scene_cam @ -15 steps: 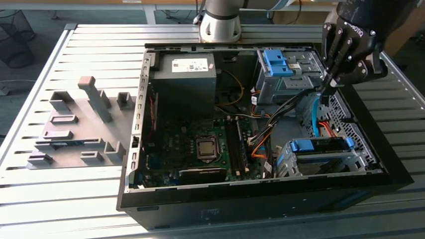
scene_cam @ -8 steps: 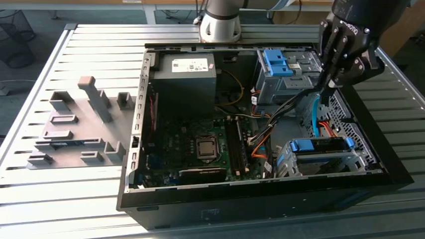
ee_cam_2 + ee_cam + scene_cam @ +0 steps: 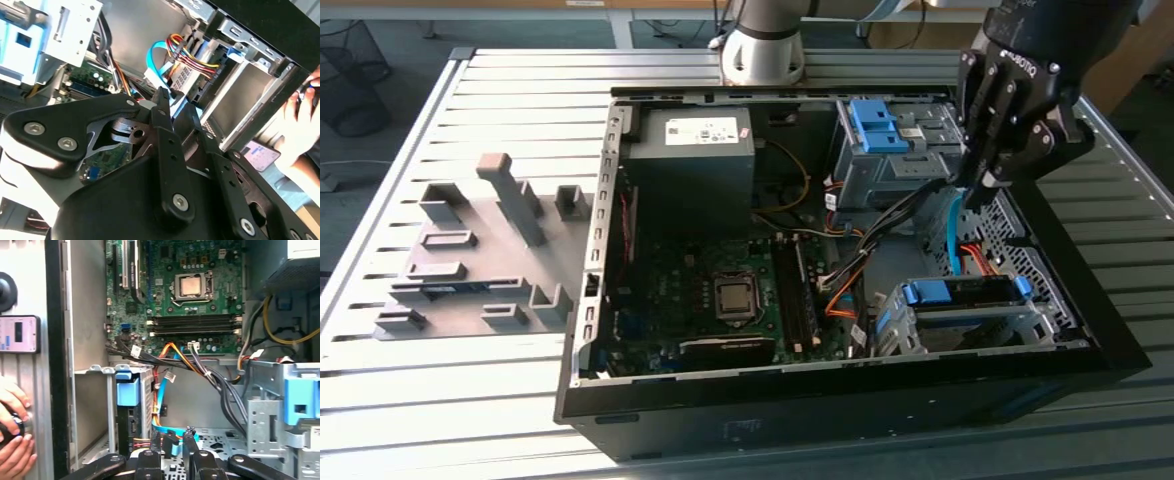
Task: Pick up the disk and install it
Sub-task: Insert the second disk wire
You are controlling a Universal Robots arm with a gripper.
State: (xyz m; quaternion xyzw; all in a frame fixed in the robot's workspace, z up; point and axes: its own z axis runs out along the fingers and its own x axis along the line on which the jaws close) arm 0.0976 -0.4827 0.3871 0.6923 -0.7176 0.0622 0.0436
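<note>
As far as the disk (image 3: pixel 963 292) can be judged, it already sits in the lower drive cage (image 3: pixel 907 330) near the front corner of the open computer case (image 3: pixel 854 405), its blue bracket level with the cage's upper edge. The pick-up looks done, and the install step is at or close to its finish. In the first wrist view the blue bracket (image 3: pixel 127 392) lies inside the cage walls, though whether it is fully latched cannot be told.

If any seating is left, it would call for a straight push on the bracket, kept clear of the light-blue data cable (image 3: pixel 947 225) and the bundle of orange and black wires beside the cage. That is a judgement, not something seen.

The gripper (image 3: pixel 981 185) hangs inside the case over the bare floor between the upper bay and the lower cage, apart from the disk. Its fingers (image 3: pixel 152 450) are drawn nearly together, with a slim gap between them, and they clamp nothing. The blue cable runs just beyond the tips but does not appear pinched.

A person's hand (image 3: pixel 12 440) rests outside the case wall (well apart from the arm).
</note>
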